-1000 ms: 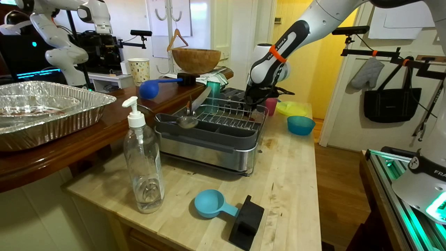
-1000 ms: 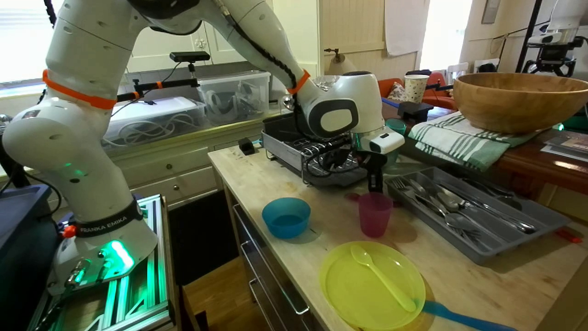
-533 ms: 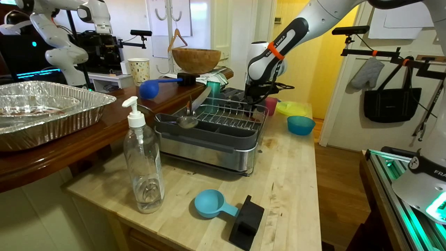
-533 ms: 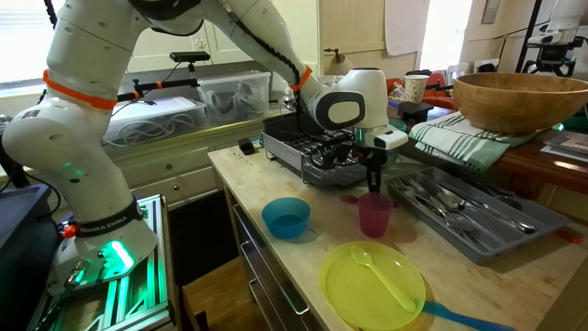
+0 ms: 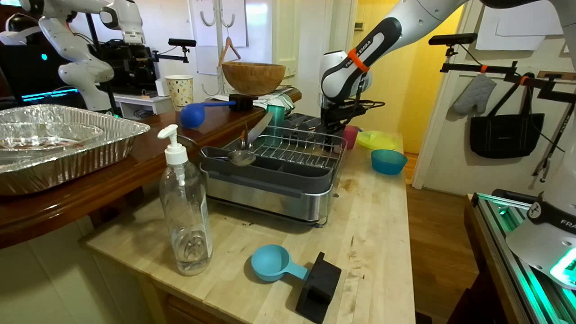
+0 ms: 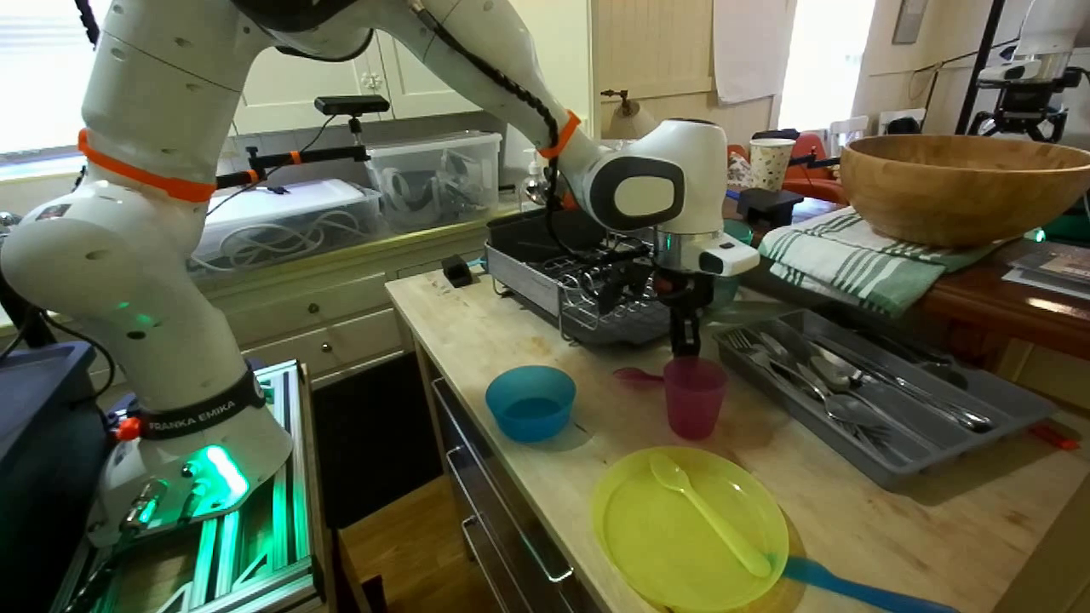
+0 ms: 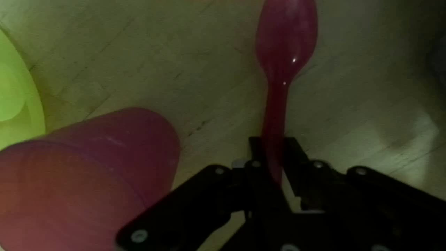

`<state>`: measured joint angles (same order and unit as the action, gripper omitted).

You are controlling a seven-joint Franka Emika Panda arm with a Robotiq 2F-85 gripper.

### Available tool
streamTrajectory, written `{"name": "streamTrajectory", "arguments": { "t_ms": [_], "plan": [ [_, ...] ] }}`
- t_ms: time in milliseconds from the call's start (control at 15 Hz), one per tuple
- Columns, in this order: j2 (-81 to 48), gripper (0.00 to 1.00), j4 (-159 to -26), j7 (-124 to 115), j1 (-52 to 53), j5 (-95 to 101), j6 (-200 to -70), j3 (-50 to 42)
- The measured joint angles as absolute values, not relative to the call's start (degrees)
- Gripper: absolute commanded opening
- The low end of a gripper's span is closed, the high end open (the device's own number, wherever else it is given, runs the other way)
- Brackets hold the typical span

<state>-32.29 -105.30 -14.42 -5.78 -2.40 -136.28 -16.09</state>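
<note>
Closest, as seen from the wrist: a red spoon [image 7: 277, 89], held by its handle in the clenched black pincer [image 7: 274, 146], with its rounded end out beyond the grip. Note the grip itself in the wrist view alone; compare an exterior view for the pincer just behind a pink cup [image 7: 136, 150], with only the rounded end of the spoon in sight beside it. Also from the wrist: little more than the edge of a yellow plate [image 6: 643, 536]. Compare the whole plate in an exterior view, with a yellow spoon [image 6: 711, 517] across it and a blue handle [image 6: 864, 588] out from under its rim. Farther along the wooden counter [image 6: 962, 528], plainly shown in an exterior view: a gray tray [image 6: 962, 447] of metal cutlery. Common to both exterior views: a blue bowl [image 6: 530, 409], a dish rack [image 5: 261, 197] and, on a striped cloth [image 6: 860, 247], a wooden bowl [image 6: 962, 191]. Past the rack, shown in full only in an exterior view: an upright pump bottle [image 5: 186, 216] and a light-blue measuring cup [image 5: 270, 264], with its handle against a black block [image 5: 318, 290]. Farthest, at the back of an exterior view: another white robot arm [image 5: 87, 73] beside a dark screen [image 5: 27, 72].
</note>
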Motion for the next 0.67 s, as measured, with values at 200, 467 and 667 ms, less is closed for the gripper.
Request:
{"name": "streamTrajectory", "arguments": {
  "t_ms": [200, 467, 667],
  "plan": [
    [-31.0, 0.05, -105.5, -11.8, -6.6, -2.3, -134.9, -15.7],
    [-28.9, 0.05, -105.9, -9.3, -7.2, -2.1, -134.7, -14.8],
    [-27.1, 0.05, -106.5, -8.4, -7.2, -2.0, -134.7, -13.9]
  ]
}}
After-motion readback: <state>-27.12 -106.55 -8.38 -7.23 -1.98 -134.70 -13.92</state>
